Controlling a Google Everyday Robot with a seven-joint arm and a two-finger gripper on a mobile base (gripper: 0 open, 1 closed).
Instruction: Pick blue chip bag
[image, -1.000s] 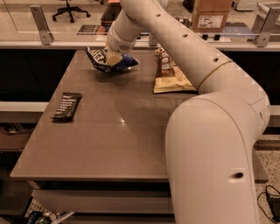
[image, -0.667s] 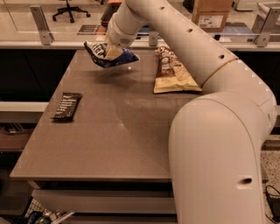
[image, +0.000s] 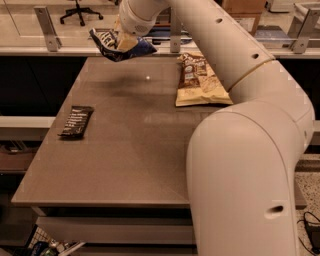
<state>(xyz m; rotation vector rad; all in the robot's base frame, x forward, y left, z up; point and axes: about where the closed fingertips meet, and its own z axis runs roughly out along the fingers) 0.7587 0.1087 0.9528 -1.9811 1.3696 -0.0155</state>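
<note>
The blue chip bag (image: 116, 46), dark blue and glossy with white lettering, hangs in the air above the far left part of the brown table (image: 130, 150). My gripper (image: 123, 40) is shut on it from above, at the top of the view. The bag is clear of the table and its shadow lies on the surface below. My white arm reaches in from the right foreground.
A tan-yellow chip bag (image: 199, 80) lies at the table's far right. A slim black wrapped bar (image: 76, 121) lies near the left edge. A small white speck (image: 147, 78) sits on the far table. Metal rail posts (image: 46, 27) stand behind the table.
The gripper has lifted the blue chip bag higher off the table and away from the surface; the other items have not moved.
</note>
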